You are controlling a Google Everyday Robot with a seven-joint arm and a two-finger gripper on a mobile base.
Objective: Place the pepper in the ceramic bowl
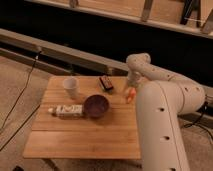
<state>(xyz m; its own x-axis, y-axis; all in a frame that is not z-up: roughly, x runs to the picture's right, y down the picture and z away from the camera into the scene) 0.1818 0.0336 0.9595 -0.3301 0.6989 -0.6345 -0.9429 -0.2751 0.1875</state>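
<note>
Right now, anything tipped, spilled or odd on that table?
One thing: the bottle lies on its side, just left of the ceramic bowl; no spill shows. The cup is upright. The end effector is just above the pepper, near the right edge of the table.

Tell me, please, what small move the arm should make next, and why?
Probably lower the gripper to the pepper: the pepper sits just below it near the right edge of the table, apart from the bowl.

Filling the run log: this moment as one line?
claw: at right edge of table, just above pepper | pepper: right of ceramic bowl, outside it | placement: not done
</note>
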